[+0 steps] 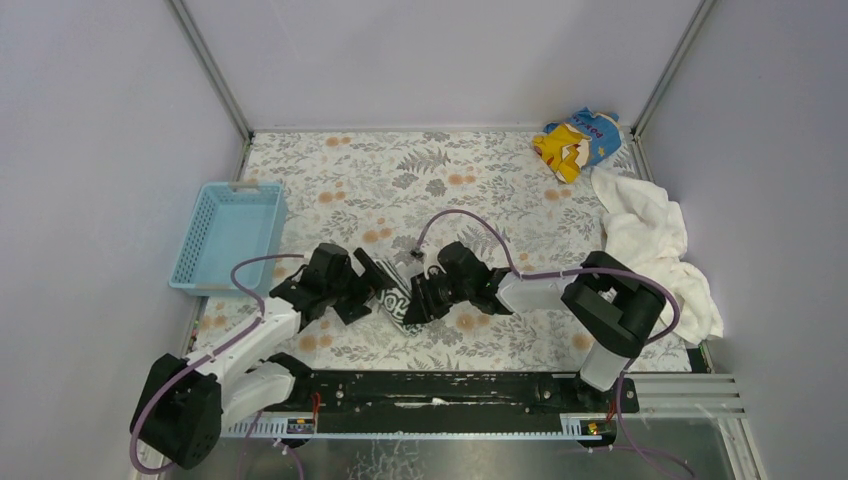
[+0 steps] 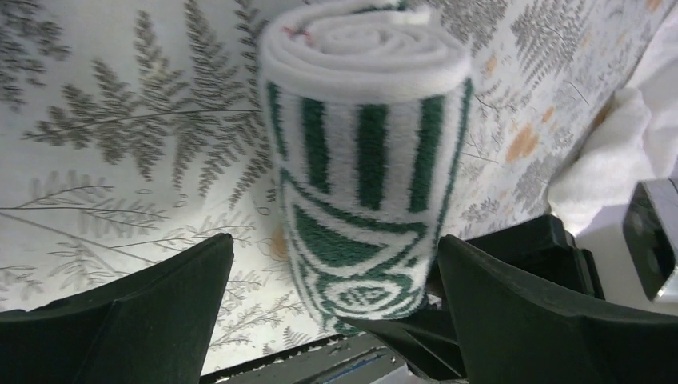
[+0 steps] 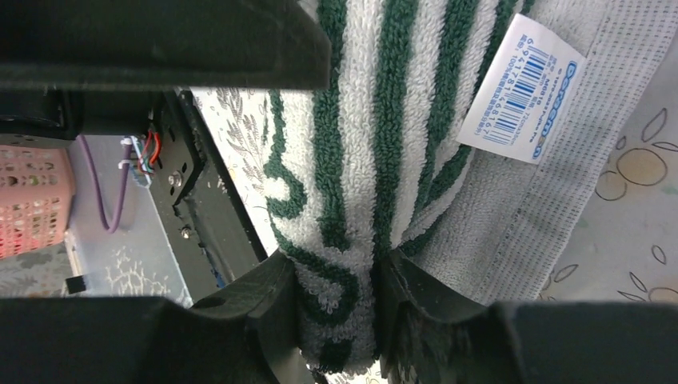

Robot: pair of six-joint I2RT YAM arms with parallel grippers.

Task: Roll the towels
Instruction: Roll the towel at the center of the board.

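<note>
- While the striped towel [image 1: 399, 301] lies rolled up on the bench [image 1: 400, 170], near the front edge and about midway across, you have both tools at it.
- Your right tool [image 3: 374, 288] is clamped tight on the towel, with a fold of striped terry pinched between its fingers. A barcode label [image 3: 520, 90] shows on the towel's hem near the grip.
- Your left tool [image 2: 334, 248] is spread wide and holds nothing. Its fingers stand either side of the roll, and bare bench shows between one finger and the cloth.
- From the left wrist view, the roll's far end shows a neat spiral.
- The white towel [image 1: 652, 248] is heaped, unrolled, along the right edge of the bench, well apart from both tools.
- The yellow-and-blue cloth [image 1: 575, 140] sits crumpled in the far right corner, just beyond the white heap.
- A blue basket [image 1: 228, 235] stands at the left edge.
</note>
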